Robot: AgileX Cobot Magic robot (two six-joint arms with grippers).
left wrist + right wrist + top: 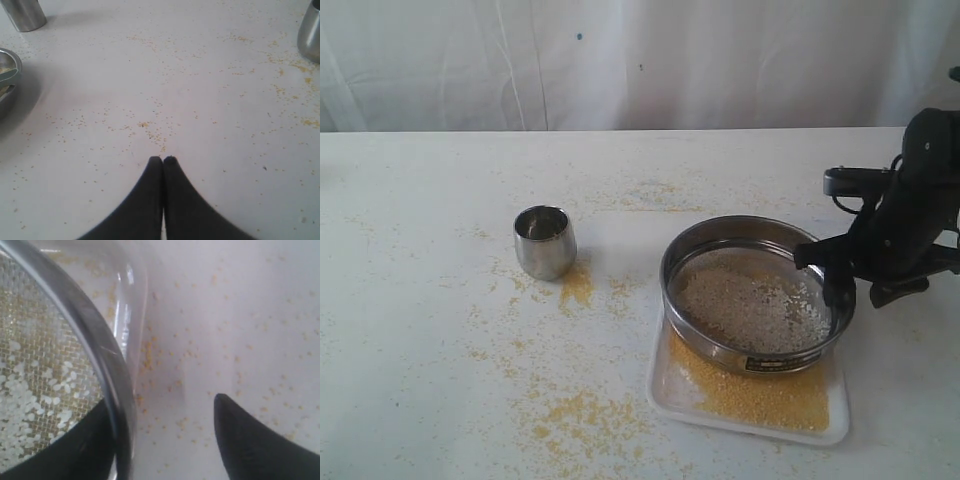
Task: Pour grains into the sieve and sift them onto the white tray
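Right wrist view, right hand (160, 402) spread open, straddling sieve (85, 330) rim, gripping nothing.

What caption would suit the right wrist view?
Open fingers straddle the sieve rim; whitish grains lie on its mesh.

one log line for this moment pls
right tool: open astride sieve rim | left tool: shut | sieve: on white tray | whitish grains: in sieve | yellow grains: on tray
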